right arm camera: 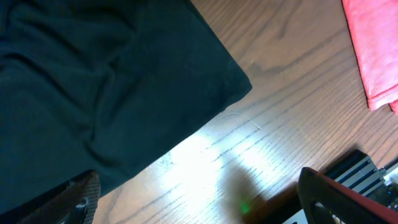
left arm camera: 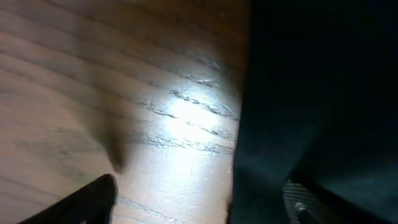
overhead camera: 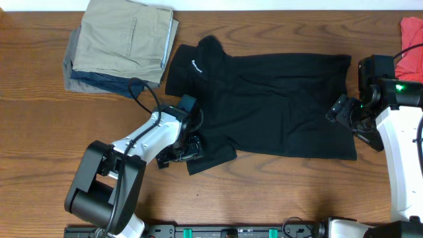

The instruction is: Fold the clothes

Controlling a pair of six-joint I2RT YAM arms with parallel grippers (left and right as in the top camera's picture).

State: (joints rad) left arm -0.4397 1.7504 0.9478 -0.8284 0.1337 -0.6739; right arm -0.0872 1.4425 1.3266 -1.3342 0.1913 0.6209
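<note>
Black shirt point(overhead camera: 277, 99) lies spread out flat in the middle of the brown wooden table point(overhead camera: 39, 132). Its collar end points left and its bottom edge points right. The left arm point(overhead camera: 132, 152), white and black, reaches from the near side of the table to the shirt's near left corner, where a bit of cloth sticks out. The right arm point(overhead camera: 403, 145) stands at the right side, next to the shirt's bottom edge. At the far left is a pile of folded clothes, a khaki garment point(overhead camera: 125, 36) on top of a blue-grey garment point(overhead camera: 92, 80), just beside the shirt. A red garment point(overhead camera: 411, 39) sits in the far right corner, apart from the shirt. The left gripper point(overhead camera: 187, 147) is at the shirt's edge with its fingers point(left arm camera: 93, 199) wide apart, one over bare wood and one over black cloth, and it holds nothing. The right gripper point(overhead camera: 342, 112) also has its fingers point(right arm camera: 329, 193) spread wide and holds nothing; the shirt's corner lies by one finger. A small white logo point(overhead camera: 196, 65) shows on the shirt near the collar.
</note>
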